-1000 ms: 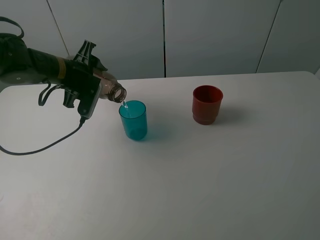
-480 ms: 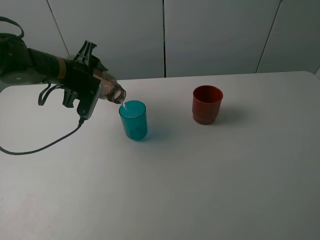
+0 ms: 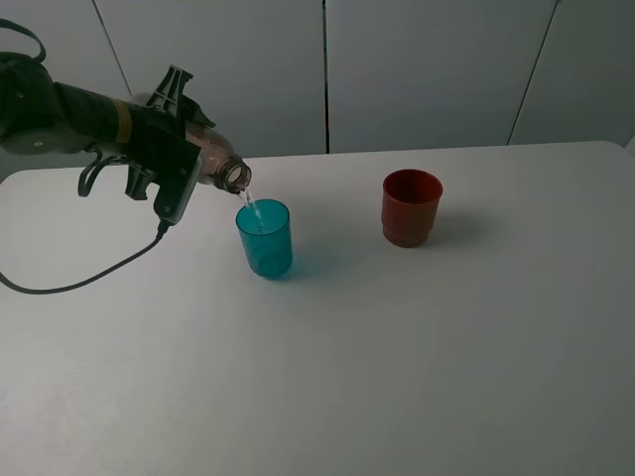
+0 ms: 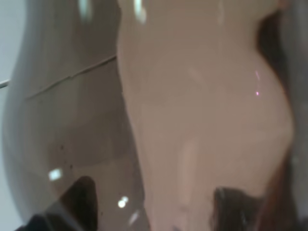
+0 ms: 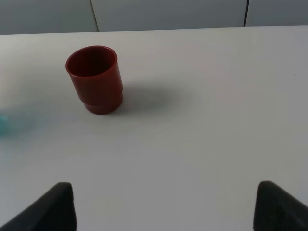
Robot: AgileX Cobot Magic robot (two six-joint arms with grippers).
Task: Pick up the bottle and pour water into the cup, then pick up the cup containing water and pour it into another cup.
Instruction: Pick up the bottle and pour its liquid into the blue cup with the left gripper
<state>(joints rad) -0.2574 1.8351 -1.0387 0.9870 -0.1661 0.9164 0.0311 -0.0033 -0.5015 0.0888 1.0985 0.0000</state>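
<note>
Bottle (image 3: 220, 169): long axis near level, open neck tipped down and away from the left gripper (image 3: 179, 149), which is clamped round its body. Right gripper (image 5: 163, 208): fingers spread wide, empty, with another cup (image 5: 95, 79) upright ahead of it. The cup (image 3: 264, 238) is upright just below the bottle mouth, catching a thin stream.

bottle (image 3: 220, 169) tilted in from the left, mouth just above rim of cup (image 3: 264, 238). other cup (image 3: 411, 206) well apart to its right, slightly further back. both upright on table (image 3: 397, 377).
</note>
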